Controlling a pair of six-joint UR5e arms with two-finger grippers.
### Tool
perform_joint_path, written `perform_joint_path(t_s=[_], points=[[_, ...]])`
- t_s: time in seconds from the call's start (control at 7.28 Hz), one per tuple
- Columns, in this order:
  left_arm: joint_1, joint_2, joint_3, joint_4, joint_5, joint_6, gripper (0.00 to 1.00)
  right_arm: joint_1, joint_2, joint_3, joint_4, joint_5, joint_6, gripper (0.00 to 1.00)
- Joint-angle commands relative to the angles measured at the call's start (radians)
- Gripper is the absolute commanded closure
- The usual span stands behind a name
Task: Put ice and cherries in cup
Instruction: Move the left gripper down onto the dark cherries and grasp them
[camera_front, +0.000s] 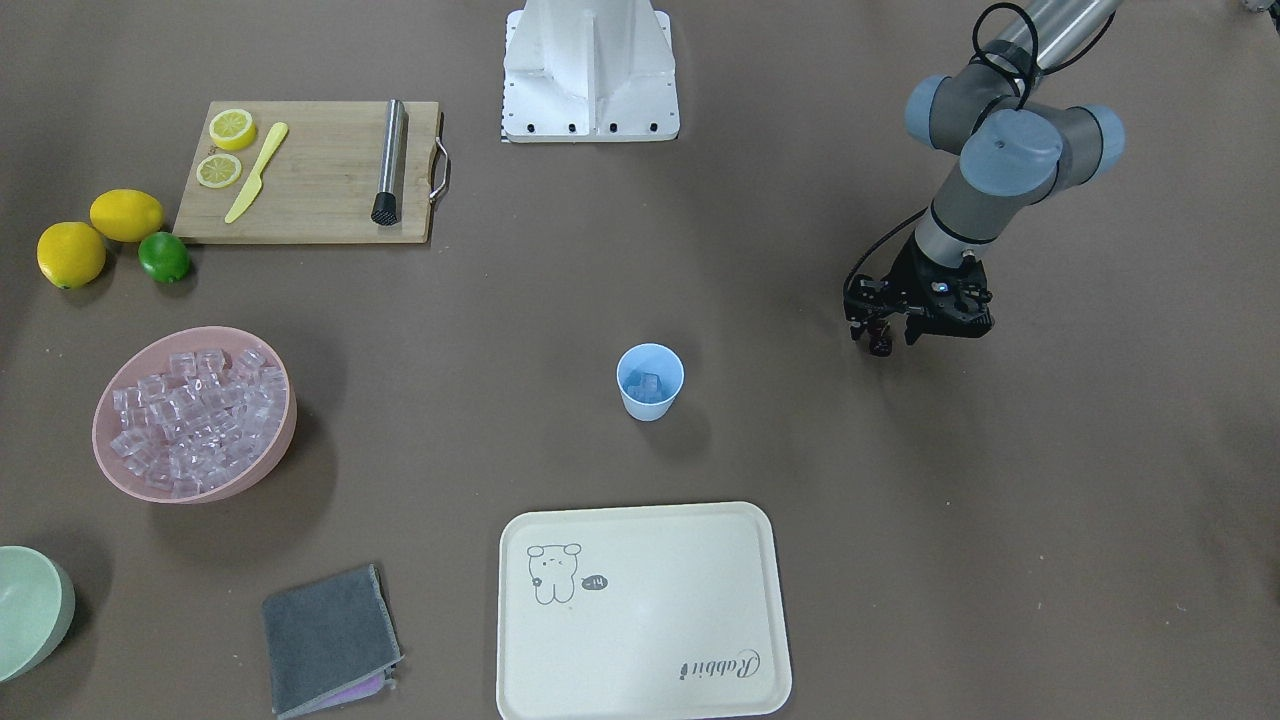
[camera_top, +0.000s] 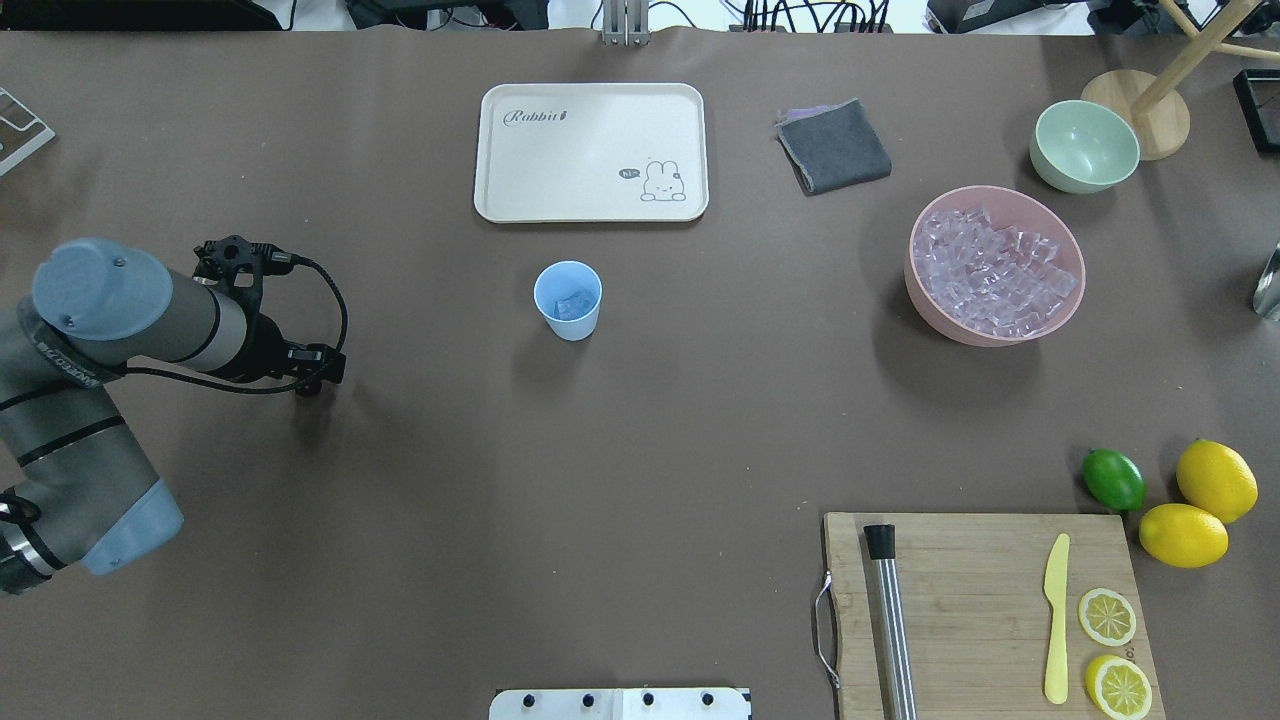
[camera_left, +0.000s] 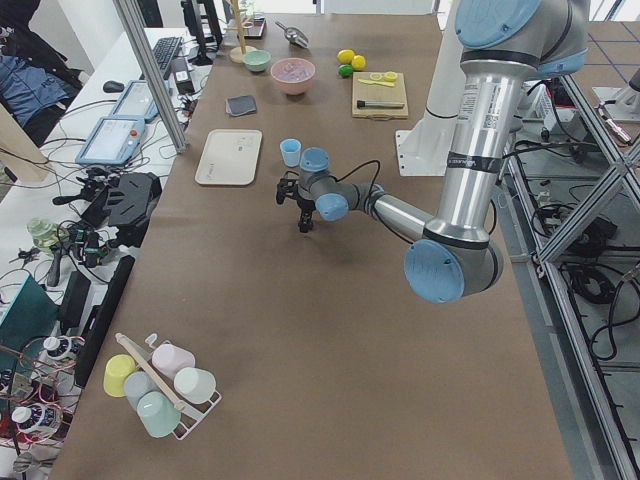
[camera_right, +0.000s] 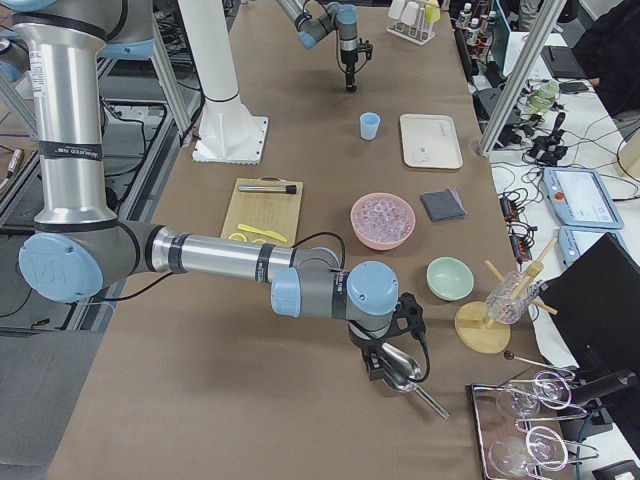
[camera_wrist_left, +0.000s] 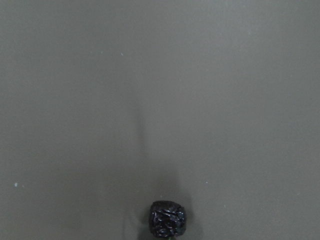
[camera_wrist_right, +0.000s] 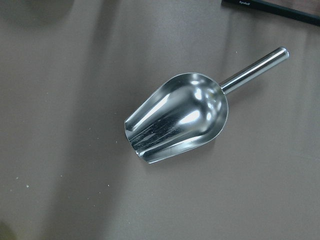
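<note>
The light-blue cup (camera_front: 650, 380) stands upright mid-table with a few ice cubes in it; it also shows in the overhead view (camera_top: 568, 300). More ice (camera_front: 190, 415) fills the pink bowl (camera_front: 275, 455). My left gripper (camera_front: 885, 340) hangs over bare table well off to the cup's side and is only starting to close on the dark cherries (camera_front: 880, 347), which show as a dark lump in the left wrist view (camera_wrist_left: 167, 225). My right gripper (camera_right: 388, 352) hovers well above a metal scoop (camera_wrist_right: 175, 117) lying on the table. I cannot tell whether it is open or shut.
A cream tray (camera_front: 640, 610) lies beyond the cup. A grey cloth (camera_front: 328, 640) and pale green bowl (camera_front: 30, 610) sit near the pink bowl. A cutting board (camera_front: 310, 170) holds lemon slices, a yellow knife and a steel muddler. Two lemons and a lime (camera_front: 163, 257) lie beside it.
</note>
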Motion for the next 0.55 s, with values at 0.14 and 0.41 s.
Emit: perform_joint_path(t_s=[0.14,0.41], points=[[0.005,-0.003,0.012,0.002,0.006,0.01,0.73,0.001,0.008,-0.006,-0.002,-0.001,0.008,0.0],[-0.012,-0.008,-0.021,0.009,-0.009,0.011,0.75,0.001,0.008,-0.006,-0.002,0.001,0.009,0.0]])
